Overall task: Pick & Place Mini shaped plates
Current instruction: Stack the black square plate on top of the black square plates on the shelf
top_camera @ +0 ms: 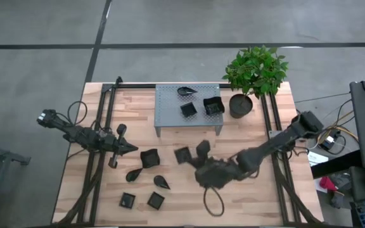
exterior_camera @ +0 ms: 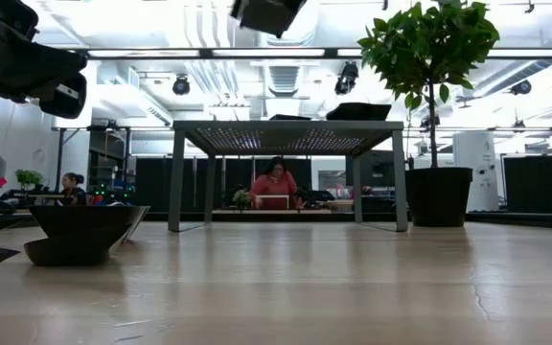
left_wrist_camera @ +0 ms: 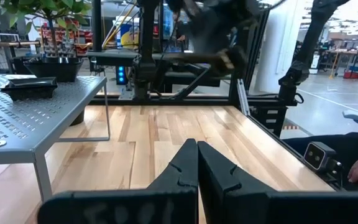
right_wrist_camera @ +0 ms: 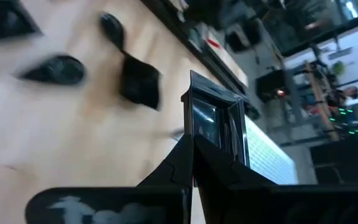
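Right gripper (top_camera: 203,170), fingers clamped on a plate (right_wrist_camera: 213,127), hangs in front of the stand (top_camera: 166,117); three plates (top_camera: 188,109) sit on it. Left gripper (top_camera: 132,148) waits closed, empty.

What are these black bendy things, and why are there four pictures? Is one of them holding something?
The bendy things are two robot arms at a wooden table. Each ends in two fingers for pinching.

One picture looks straight down from above. One is taken at table height, looking across the table. The other two come from small cameras on each arm's wrist, looking past that arm's own fingers.

On the table is a grey metal stand with three small black dishes on top. A potted plant stands beside it. More small dishes lie loose on the wood: squares and leaf shapes.

The right arm's fingers are pinched on one little dish, which is seen at a slant. The left arm's fingers are shut with nothing between them, and that arm waits at the left of the table.
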